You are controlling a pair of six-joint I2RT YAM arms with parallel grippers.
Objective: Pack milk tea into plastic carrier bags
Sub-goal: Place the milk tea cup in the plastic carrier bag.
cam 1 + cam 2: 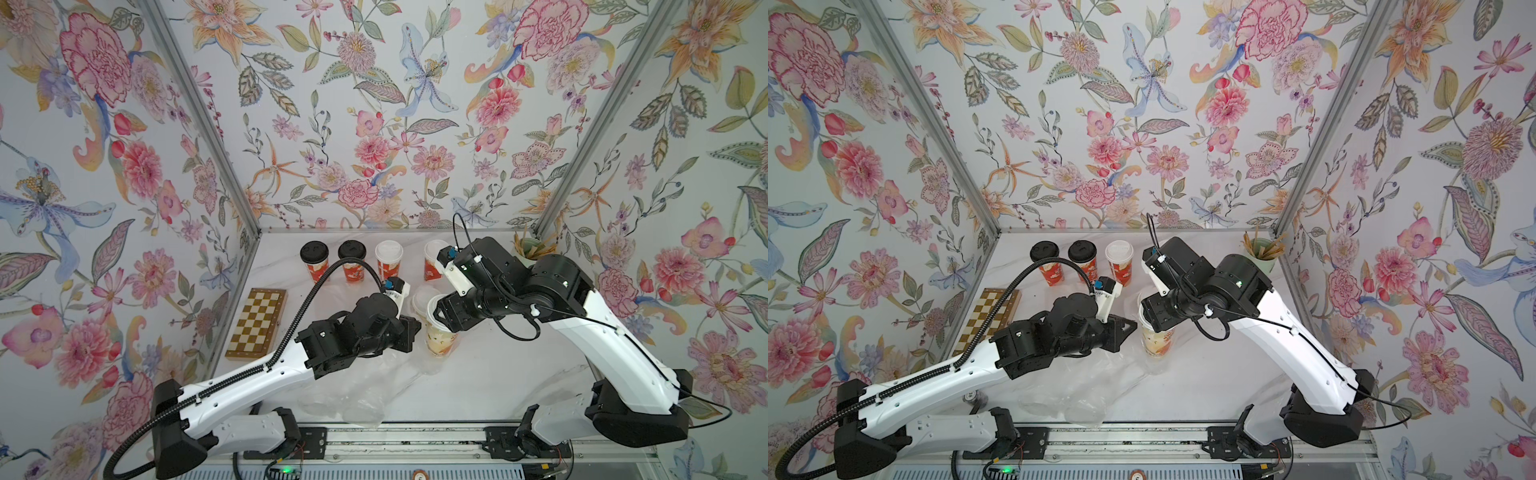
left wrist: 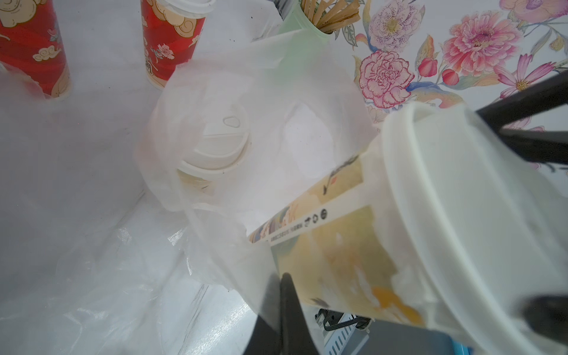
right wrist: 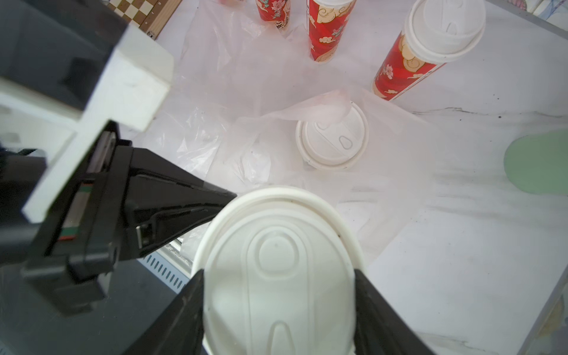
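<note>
Cream cup [image 1: 441,338] hangs near vertical in right jaws, lid up, base in bag [image 2: 322,101].

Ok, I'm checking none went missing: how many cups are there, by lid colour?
Black-lidded cups: 2
White-lidded cups: 4
Total: 6

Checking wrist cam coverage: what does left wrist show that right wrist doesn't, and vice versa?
Left wrist only: the brown sticks and the held cup's printed cream side. Right wrist only: the chessboard and the left end effector's outer body. Both: the held cup, the bagged white-lidded cup, the bag, red cups.
</note>
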